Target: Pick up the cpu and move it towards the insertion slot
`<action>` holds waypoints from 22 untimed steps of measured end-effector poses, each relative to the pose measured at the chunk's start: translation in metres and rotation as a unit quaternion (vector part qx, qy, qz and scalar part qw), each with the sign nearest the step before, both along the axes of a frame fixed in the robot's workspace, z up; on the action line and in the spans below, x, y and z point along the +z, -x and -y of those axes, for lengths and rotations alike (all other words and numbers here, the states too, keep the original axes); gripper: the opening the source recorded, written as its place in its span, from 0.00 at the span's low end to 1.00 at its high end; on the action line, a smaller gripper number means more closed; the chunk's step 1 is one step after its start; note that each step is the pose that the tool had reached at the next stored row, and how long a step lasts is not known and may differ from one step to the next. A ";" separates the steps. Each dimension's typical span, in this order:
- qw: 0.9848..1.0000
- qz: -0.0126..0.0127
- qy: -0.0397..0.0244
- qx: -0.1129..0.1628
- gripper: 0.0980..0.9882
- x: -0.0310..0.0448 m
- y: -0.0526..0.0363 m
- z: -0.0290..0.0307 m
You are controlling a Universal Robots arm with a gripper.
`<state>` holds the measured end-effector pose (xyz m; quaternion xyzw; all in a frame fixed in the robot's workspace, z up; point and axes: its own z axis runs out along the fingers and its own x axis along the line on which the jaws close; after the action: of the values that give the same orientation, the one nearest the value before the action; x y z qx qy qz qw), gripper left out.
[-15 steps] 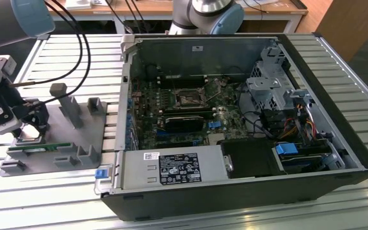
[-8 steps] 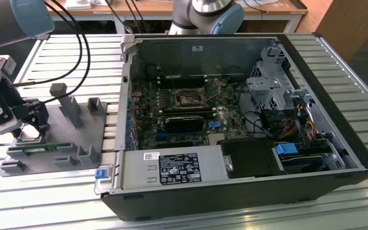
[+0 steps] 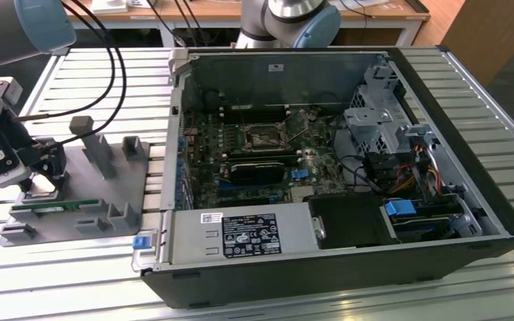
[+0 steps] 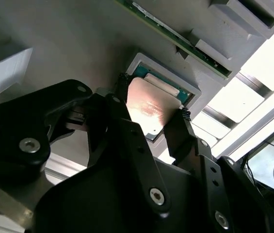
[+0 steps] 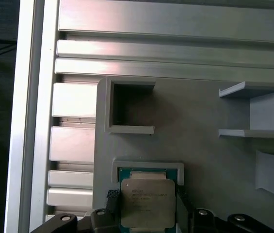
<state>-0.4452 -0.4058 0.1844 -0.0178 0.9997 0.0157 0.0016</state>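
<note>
At the far left of the exterior view the pincer point(image 3: 38, 182) is hanging low over a grey holder block point(image 3: 78, 180), which is lying on the slatted metal desk point(image 3: 88, 67). In both wrist views its two black fingers point(image 5: 111, 200) are pressing against opposite edges of the cpu point(image 5: 146, 201), so the pincer point(image 5: 146, 200) is standing narrow, closed on the chip. The cpu point(image 4: 149, 109) is sitting at its square pocket in the holder block point(image 4: 78, 48), silver top facing up and a strip of its green rim showing at one end (whether it is resting on the pocket floor or raised a little, I cannot tell). One finger point(image 4: 181, 124) is touching the chip's side in the second wrist view, and the pincer point(image 4: 151, 109) is straddling the pocket.

Just beside the pincer, on the near edge of the block, a narrow green memory stick point(image 3: 56, 204) is lying in its own cradle.

Further right an open computer case point(image 3: 328, 277) is lying on its side. Inside it, on the green board, the insertion slot point(image 3: 262, 137) is showing its metal frame and dark centre, well apart from the cpu.
</note>
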 end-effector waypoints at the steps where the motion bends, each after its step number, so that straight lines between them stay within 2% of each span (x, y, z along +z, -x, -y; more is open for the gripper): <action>1: 1.000 0.000 0.000 0.000 0.51 0.0000 0.0000 0.0000; 9: 1.000 0.000 -0.002 0.000 0.49 0.0009 0.0000 0.0001; 14: 1.000 0.000 -0.002 0.000 0.49 0.0070 0.0000 0.0001; 22: 1.000 0.000 -0.003 0.000 0.49 0.0119 0.0002 0.0001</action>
<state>-0.4454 -0.4059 0.1962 -0.0180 0.9997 0.0182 0.0017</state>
